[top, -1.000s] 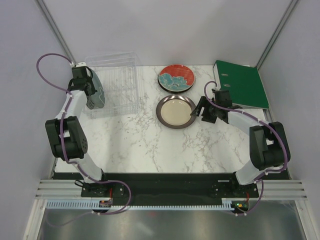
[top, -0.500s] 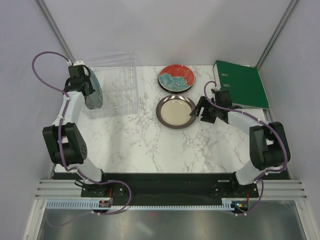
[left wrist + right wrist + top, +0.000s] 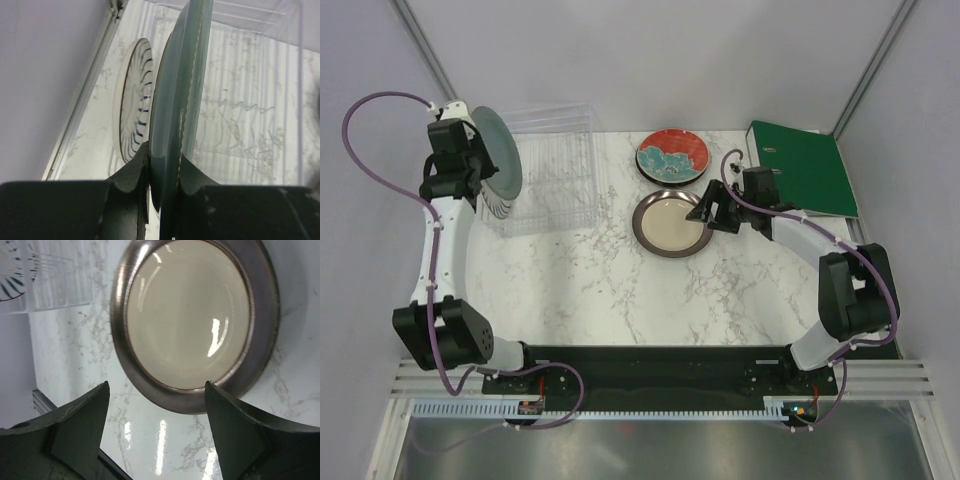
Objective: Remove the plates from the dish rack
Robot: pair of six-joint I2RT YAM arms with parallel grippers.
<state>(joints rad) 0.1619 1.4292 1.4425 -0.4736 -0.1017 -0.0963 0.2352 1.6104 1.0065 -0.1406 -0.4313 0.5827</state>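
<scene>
striped plate (image 3: 131, 100) partly behind teal plate (image 3: 175, 110), probably racked

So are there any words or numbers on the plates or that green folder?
No text can be read anywhere.
On the green binder, any label is too small to read.
The plates have only patterns: flowers on the red plate, stripes on the white plate. The teal plate and cream plate are plain.
</scene>
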